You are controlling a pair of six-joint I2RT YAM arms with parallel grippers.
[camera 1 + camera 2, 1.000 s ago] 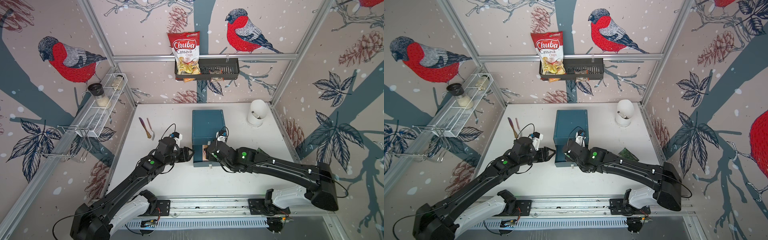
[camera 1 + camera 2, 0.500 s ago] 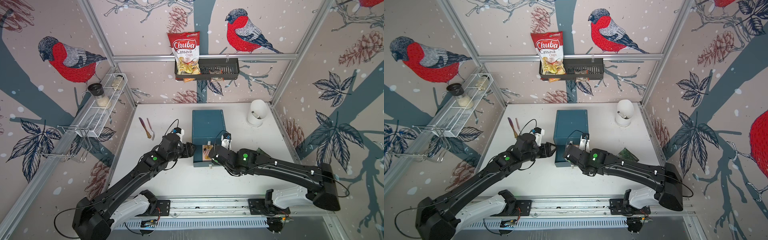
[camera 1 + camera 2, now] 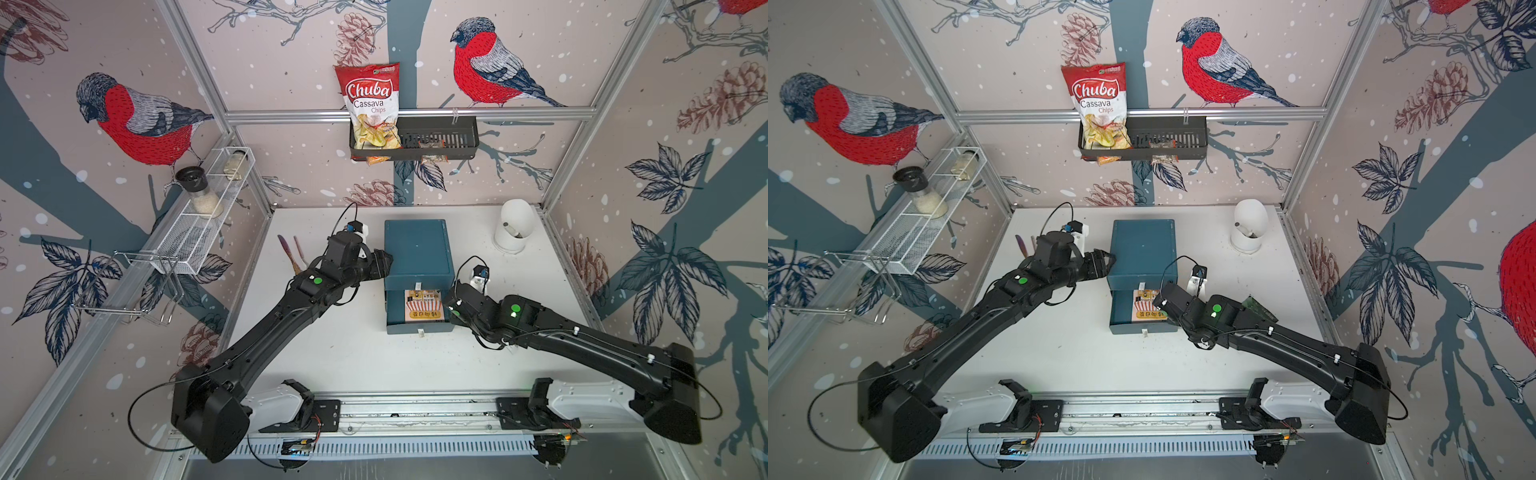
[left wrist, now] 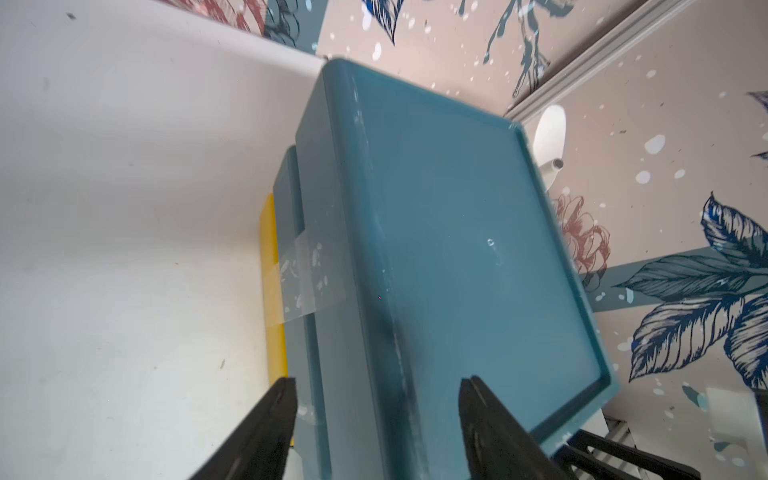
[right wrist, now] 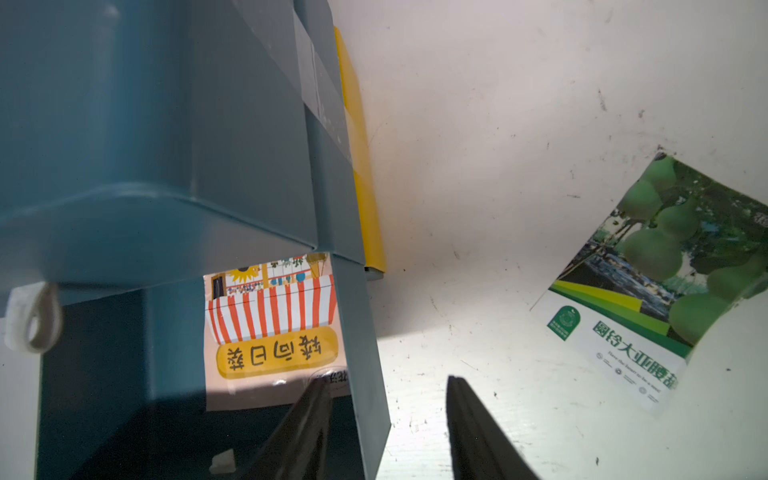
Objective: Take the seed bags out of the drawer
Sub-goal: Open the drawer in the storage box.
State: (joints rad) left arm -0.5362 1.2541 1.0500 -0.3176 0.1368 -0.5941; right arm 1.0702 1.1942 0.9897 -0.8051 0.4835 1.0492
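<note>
right claw [image 5: 386, 379]: parted, empty, astride drawer [image 5: 361, 332] side wall | striped seed bag [image 5: 270, 328]: in drawer, at claw's inner jaw | green seed bag [image 5: 665, 270]: on desk [image 5: 498, 208], beside claw | left claw [image 4: 378, 380]: parted, empty

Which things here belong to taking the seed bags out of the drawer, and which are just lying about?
Part of the job:
striped seed bag in the open drawer
green seed bag on the table
blue drawer unit

Lying about:
Chuba chips bag
white holder
grinder on the wire shelf
utensils
</note>
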